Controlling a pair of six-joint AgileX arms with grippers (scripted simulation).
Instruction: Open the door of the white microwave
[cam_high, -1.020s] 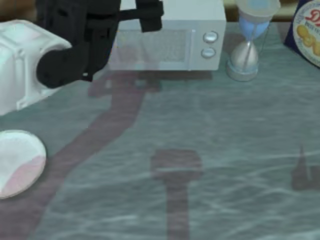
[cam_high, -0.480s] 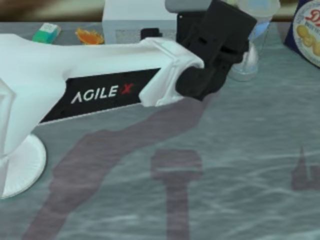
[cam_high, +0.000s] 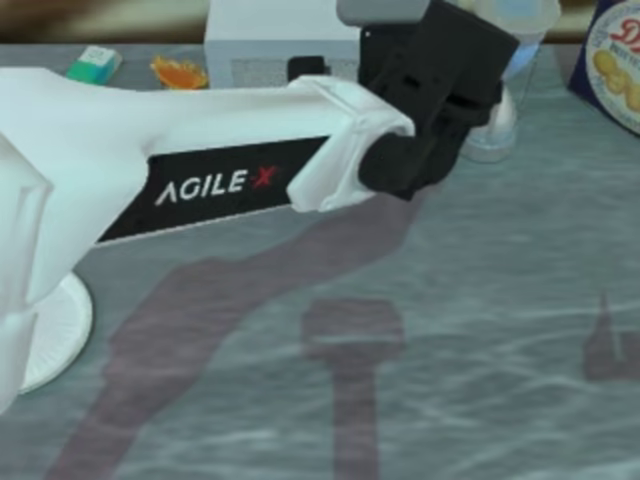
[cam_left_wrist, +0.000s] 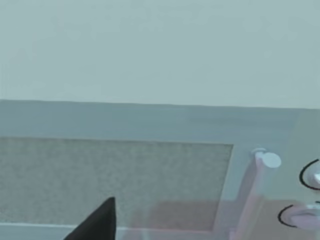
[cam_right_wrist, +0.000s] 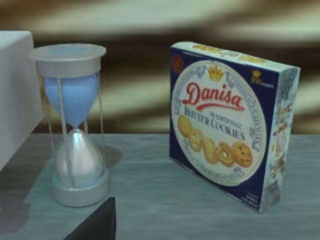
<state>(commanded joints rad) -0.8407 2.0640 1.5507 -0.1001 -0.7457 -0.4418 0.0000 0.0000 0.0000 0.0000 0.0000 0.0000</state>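
The white microwave (cam_high: 270, 30) stands at the table's far edge, centre. Its door (cam_left_wrist: 115, 175), with the speckled grey mesh window, looks flush with the front. A pale vertical handle (cam_left_wrist: 252, 195) runs along the door's edge beside two round knobs (cam_left_wrist: 300, 217). My left arm reaches across from the left, and my left gripper (cam_high: 400, 70) sits right in front of the microwave, covering its right half. One black fingertip (cam_left_wrist: 102, 220) shows well off centre with nothing held, so the gripper is open. My right gripper (cam_right_wrist: 145, 235) is parked out of the top view, one fingertip (cam_right_wrist: 100, 222) showing, open.
A blue hourglass (cam_right_wrist: 75, 145) stands just right of the microwave, a blue cookie box (cam_right_wrist: 225, 125) farther right. A green eraser (cam_high: 95, 65) and a small orange object (cam_high: 178, 72) lie left of the microwave. A white plate (cam_high: 60, 330) sits near the left edge.
The left arm has swung from the far left across to the microwave's right front. In the last half second it only crept slightly right. The door shows no movement.
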